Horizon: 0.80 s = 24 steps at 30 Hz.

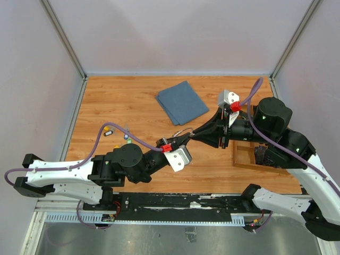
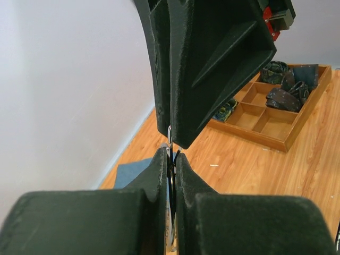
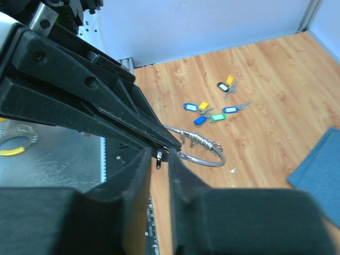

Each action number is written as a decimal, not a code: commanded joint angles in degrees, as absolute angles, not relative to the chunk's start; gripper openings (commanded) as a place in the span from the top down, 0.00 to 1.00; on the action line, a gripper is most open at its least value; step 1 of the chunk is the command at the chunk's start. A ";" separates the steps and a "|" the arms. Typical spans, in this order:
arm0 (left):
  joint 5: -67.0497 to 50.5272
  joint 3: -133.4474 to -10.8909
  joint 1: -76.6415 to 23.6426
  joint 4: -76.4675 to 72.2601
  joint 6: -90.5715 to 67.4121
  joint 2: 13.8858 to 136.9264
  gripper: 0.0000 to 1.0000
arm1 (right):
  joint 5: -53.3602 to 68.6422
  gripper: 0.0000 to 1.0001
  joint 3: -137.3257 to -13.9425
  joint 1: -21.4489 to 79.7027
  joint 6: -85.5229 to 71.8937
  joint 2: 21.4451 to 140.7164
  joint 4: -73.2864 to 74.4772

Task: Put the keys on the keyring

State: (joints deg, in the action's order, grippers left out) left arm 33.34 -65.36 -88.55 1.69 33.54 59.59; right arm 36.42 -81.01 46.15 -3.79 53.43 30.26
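Worktop point(image 1: 133, 95) of orange-brown wood under everything, with both arms stretched over its middle and meeting tip to tip. At the right, partly hidden beneath the right arm, a wooden tray point(image 1: 243, 159) of compartments. Toward the back, a folded blue cloth point(image 1: 182, 102).

Left pincer point(image 2: 170, 159) pressed together on a thin edge of metal, judged to be the keyring point(image 3: 204, 156). Right pincer point(image 3: 159, 156) nearly together too, slightly open around a small silver bit at the ring's edge, by the look of it part of the same ring. Hard to tell more in so tight a gap. Ring lifted clear of the wood, held by the left tip alone, with its short chain bit lying along the wire.

Keys point(image 3: 212, 109) scattered loose on the wood toward the left side, well apart from the ring. Among them tags of blue, yellow, green and one dark, none visibly threaded.

Judged barely begun: ring secured in the air, no key seen on it. Left to do, presumably: parting the wire, fetching each key in turn and working it onto the ring.
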 commanded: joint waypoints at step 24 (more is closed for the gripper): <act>34.18 -68.43 -88.17 2.78 33.12 60.31 0.99 | 33.62 0.99 -79.45 46.76 -0.79 50.21 30.48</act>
